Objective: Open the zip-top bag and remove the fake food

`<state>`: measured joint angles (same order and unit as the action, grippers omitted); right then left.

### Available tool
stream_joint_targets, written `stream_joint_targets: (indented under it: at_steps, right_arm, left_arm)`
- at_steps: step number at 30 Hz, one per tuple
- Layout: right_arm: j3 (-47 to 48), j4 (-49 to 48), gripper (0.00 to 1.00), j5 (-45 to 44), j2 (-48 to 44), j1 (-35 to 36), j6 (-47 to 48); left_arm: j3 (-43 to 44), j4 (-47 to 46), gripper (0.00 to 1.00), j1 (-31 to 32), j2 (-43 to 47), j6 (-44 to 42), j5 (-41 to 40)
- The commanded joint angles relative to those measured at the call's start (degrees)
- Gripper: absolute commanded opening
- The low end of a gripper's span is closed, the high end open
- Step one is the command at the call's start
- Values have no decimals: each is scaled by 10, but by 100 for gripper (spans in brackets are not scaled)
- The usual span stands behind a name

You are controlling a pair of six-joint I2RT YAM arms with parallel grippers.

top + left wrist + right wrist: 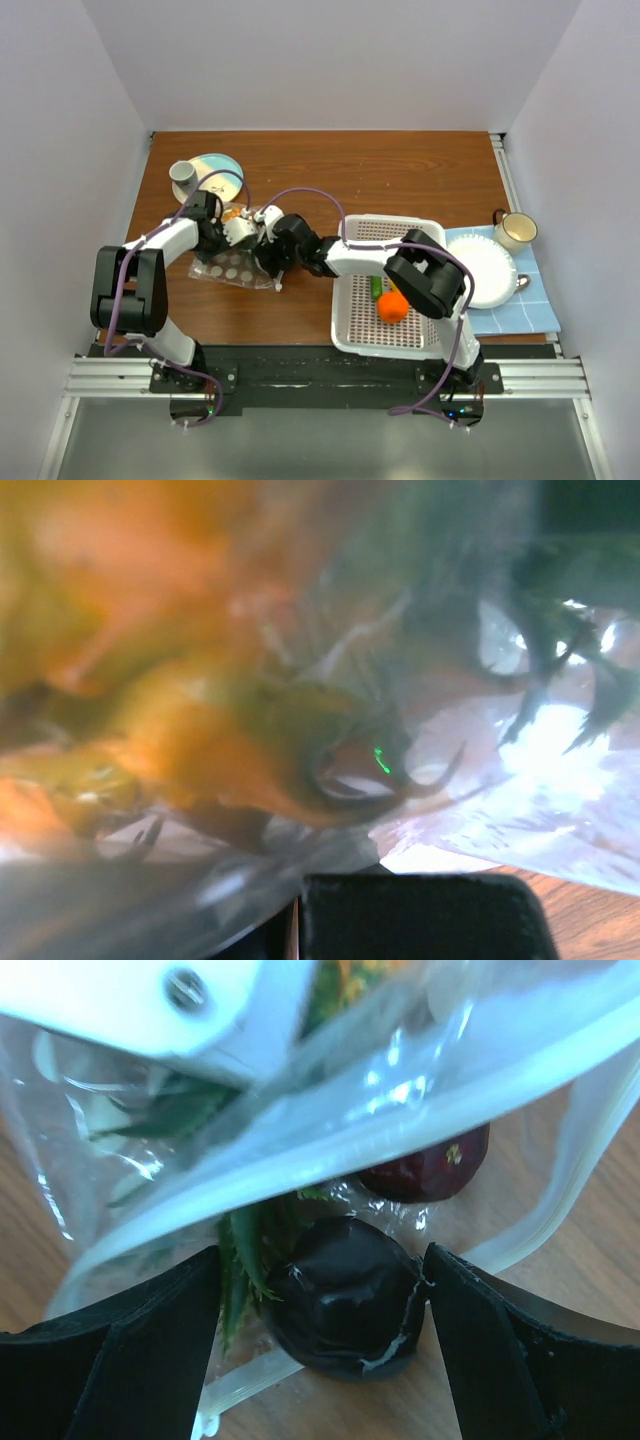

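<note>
Top view: even overhead light, sharp, soft shadows on the table (400, 170). Left wrist view: heavily blurred, zip-top bag (520, 810) against lens, white glare at right. Right wrist view: bright, upper plastic defocused, dark piece (345, 1295) glinting

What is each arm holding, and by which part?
The left fingers are shut on the zip-top bag, near its open rim. The right fingers stand open around a dark fake food piece, not gripping it.

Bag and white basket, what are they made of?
The bag looks like thin clear plastic, glossy and crinkled: you see food through it. The white basket seems hard matte plastic, with a grid of small holes.
</note>
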<state>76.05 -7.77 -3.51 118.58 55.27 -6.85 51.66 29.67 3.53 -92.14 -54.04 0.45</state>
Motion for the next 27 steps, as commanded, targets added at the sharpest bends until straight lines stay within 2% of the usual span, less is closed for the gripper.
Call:
stream_joint_targets:
  at_steps: [1,5,6,8,9,11,16,19,23,25,27]
  right_arm:
    - [-5,2,81,-11,8,1,-8]
    - [-19,3,67,-7,-10,2,-7]
    - [-25,0,59,-12,-21,1,-7]
    - [-45,-4,48,-23,-67,1,-4]
    - [-51,-2,36,-30,-85,1,0]
    - [-76,10,29,-54,-148,0,4]
    - [-143,41,34,-112,-270,-2,6]
    - [-172,71,32,-170,-319,-9,-11]
    - [-222,97,7,-324,-364,-22,-62]
    - [-236,115,6,-347,-367,-35,-89]
    - [-231,143,25,-343,-357,-54,-109]
  left_arm:
    - [-4,4,0,5,3,1,-3]
    - [-11,1,0,5,6,-1,-3]
    - [-12,0,0,5,7,-2,-4]
    - [-18,-5,0,5,7,-5,-17]
    - [-20,-8,0,5,6,-7,-20]
    - [-24,-12,0,4,8,-11,-23]
    - [-26,-15,0,4,15,-14,-8]
    - [-19,-11,0,4,6,-13,-9]
    - [-22,-8,0,4,3,-20,-8]
    - [-27,-11,0,5,7,-32,-7]
    - [-28,-13,0,4,9,-34,-9]
